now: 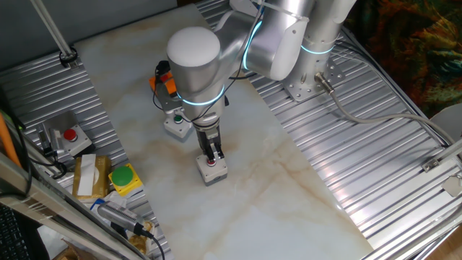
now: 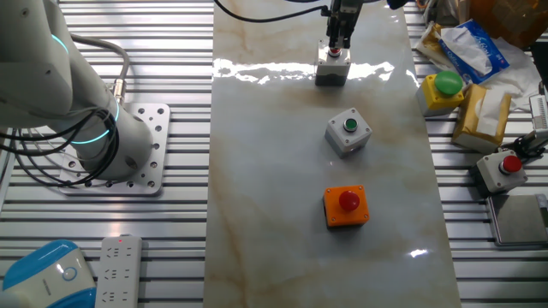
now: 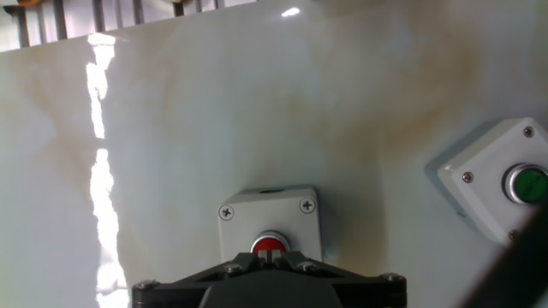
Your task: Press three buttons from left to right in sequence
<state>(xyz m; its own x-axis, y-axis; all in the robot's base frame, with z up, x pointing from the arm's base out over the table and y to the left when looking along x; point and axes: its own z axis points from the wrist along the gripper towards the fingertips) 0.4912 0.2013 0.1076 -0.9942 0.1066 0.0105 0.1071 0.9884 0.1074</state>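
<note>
- In one fixed view, a grey red-button box with cables (image 1: 67,137) lay on the ribbed metal at far left, off the marble surface (image 1: 303,202).
- Just right of it sat a yellow box with a large green button (image 1: 125,178), beside a tan carton (image 1: 89,175).
- On the marble, the three task boxes formed a diagonal row: the orange box with red button (image 1: 167,84) lay farthest back, partly hidden by the arm's round joint (image 1: 193,54).
- The grey box with green button (image 1: 176,123) stood next, in the middle of the row.
- The grey box with red button (image 1: 212,168) stood nearest the camera, with the jaws (image 1: 212,154) directly over it and their tips at its button.
- The jaws were together; the fingertips merged into one dark shape in every view.
- In the other fixed view, the row ran up the frame: the orange box (image 2: 346,206) nearest, the green-button box (image 2: 348,132) in the middle, the grey red-button box (image 2: 332,68) farthest, under the jaws (image 2: 339,43).
- In the hand view, the grey red-button box (image 3: 269,224) lay at bottom centre, its button partly covered by the gripper body; the green-button box (image 3: 505,188) lay at the right edge.
</note>
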